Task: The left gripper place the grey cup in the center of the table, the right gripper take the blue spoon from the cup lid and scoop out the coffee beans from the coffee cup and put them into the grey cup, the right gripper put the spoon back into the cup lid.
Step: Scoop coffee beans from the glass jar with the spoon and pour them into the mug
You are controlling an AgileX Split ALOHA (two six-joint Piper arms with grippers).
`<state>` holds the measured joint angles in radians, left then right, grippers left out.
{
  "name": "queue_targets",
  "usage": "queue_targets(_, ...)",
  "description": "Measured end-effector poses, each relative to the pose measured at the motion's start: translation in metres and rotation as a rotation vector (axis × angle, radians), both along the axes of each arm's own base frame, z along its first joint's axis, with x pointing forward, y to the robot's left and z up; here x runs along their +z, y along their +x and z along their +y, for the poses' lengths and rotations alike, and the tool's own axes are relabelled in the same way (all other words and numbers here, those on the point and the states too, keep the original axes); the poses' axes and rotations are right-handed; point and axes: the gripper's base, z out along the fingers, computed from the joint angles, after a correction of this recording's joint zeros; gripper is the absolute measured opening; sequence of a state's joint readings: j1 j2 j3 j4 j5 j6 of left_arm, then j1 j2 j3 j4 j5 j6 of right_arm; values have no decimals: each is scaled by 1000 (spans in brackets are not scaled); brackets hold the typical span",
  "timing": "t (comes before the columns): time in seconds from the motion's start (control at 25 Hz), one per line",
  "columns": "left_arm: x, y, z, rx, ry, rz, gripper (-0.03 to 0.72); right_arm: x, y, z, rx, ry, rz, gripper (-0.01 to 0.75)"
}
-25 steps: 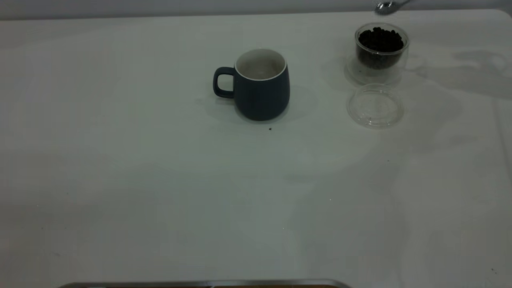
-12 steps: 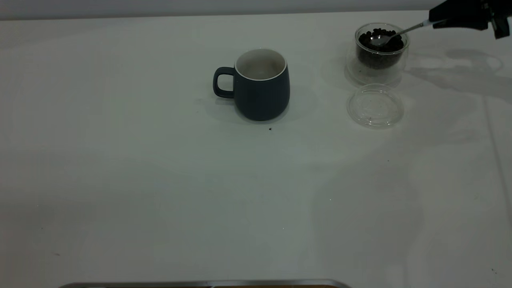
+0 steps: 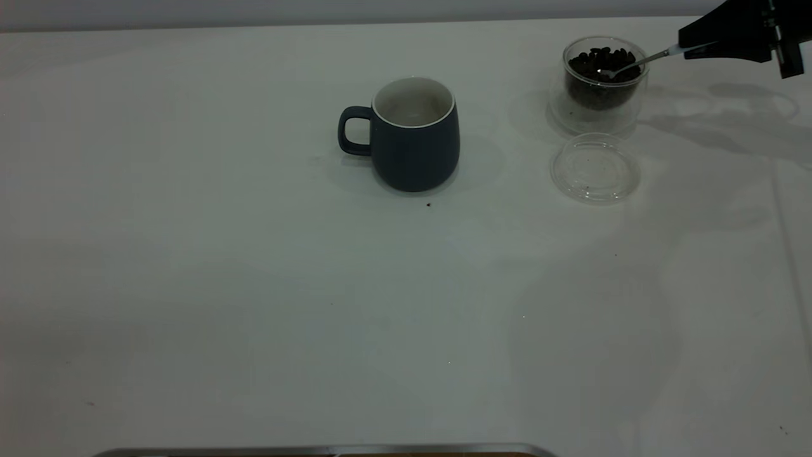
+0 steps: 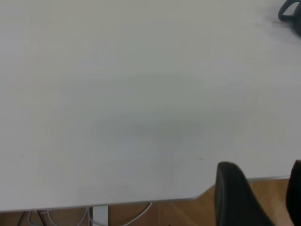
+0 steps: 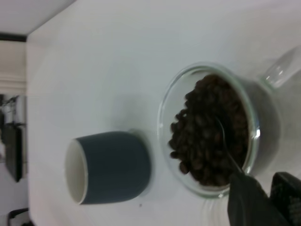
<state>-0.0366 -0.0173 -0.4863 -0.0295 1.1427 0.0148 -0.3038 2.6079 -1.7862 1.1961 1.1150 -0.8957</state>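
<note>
Clear cup lid (image 3: 595,168) beside coffee cup (image 3: 604,81), seemingly untouching

The right tool (image 3: 688,49) is matte black, with flat fingers tapering to a point and a blocky body behind them. The left tool (image 4: 263,197) shows 2 dark, rounded black fingers.

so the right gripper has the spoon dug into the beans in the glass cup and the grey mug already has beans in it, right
Not quite. The grey cup is empty: the exterior view shows only its bare white inside. The rest holds: the right gripper has the blue spoon dug into the coffee beans in the coffee cup.
</note>
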Motion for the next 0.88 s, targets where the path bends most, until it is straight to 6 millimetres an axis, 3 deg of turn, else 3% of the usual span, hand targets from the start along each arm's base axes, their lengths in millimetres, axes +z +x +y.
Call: queue_targets(0.88, 0, 0, 0, 0, 0, 0, 337, 6, -6, -39, -131, 109, 21, 97)
